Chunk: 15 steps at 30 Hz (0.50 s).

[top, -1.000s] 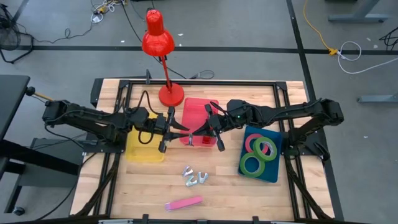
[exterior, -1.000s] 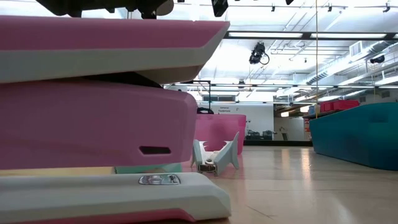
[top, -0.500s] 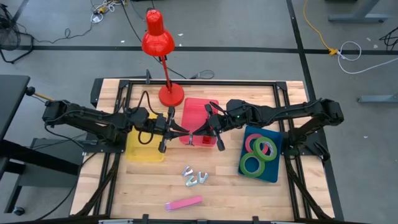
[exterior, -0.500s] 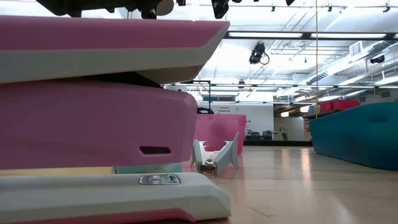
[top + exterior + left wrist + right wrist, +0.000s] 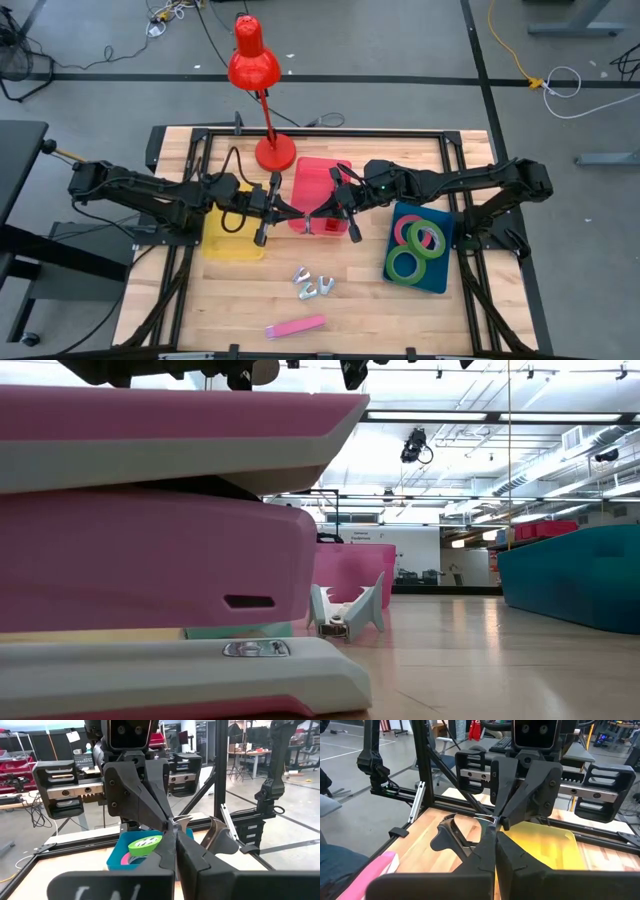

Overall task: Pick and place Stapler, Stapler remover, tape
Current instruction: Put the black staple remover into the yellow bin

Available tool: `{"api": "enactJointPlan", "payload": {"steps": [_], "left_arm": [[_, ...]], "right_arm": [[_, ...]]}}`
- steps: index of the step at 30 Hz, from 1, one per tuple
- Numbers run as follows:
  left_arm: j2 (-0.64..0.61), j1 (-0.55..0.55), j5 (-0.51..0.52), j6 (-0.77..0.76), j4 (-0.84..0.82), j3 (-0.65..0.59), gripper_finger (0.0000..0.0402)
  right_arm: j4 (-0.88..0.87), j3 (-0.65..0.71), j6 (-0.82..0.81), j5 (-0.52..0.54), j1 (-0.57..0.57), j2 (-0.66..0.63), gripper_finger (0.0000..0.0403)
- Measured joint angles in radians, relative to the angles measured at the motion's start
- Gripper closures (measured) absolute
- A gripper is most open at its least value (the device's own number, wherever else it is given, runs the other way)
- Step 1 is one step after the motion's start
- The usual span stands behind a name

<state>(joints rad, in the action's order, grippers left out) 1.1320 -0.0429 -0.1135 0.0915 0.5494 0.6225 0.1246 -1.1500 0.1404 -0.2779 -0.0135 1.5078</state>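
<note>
My left gripper [image 5: 292,212] and my right gripper [image 5: 318,211] meet tip to tip above the near edge of the pink bin [image 5: 320,178]. Both are shut on one staple remover [image 5: 219,836], which also shows in the right wrist view [image 5: 448,833]. More grey staple removers [image 5: 313,285] lie on the table. The pink stapler [image 5: 296,326] lies flat near the front edge. Two green tape rolls [image 5: 404,264] and a pinkish-red one [image 5: 408,230] lie flat in the blue bin [image 5: 440,280]. My left gripper pinches the staple remover by a thin part at its fingertips [image 5: 173,824], coming level from the table's left. The remover's curved wings [image 5: 183,821] stick out to one side. It is lifted clear of the table. My right gripper pinches the same remover at its fingertips [image 5: 493,821], coming level from the table's right, opposite the left gripper. The remover's wings [image 5: 455,822] stick out sideways. It hangs clear above the pink bin's near edge.
A yellow bin [image 5: 234,236] stands under the left arm. A red desk lamp [image 5: 262,90] stands at the back, its base [image 5: 275,153] beside the pink bin. In the low view the stapler [image 5: 160,550] fills the foreground, with a staple remover [image 5: 348,610] behind it.
</note>
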Motion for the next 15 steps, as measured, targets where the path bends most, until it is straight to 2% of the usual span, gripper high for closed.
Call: {"api": "enactJointPlan", "payload": {"steps": [9, 15], "left_arm": [[0.000, -0.001, 0.003, 0.003, -0.002, 0.000, 0.0400], [0.000, 0.001, 0.007, 0.003, -0.006, 0.000, 0.0401]], "right_arm": [[0.001, 0.000, -0.001, 0.006, 0.000, 0.000, 0.0376], [0.017, 0.000, -0.010, 0.001, 0.000, 0.000, 0.0330]]}}
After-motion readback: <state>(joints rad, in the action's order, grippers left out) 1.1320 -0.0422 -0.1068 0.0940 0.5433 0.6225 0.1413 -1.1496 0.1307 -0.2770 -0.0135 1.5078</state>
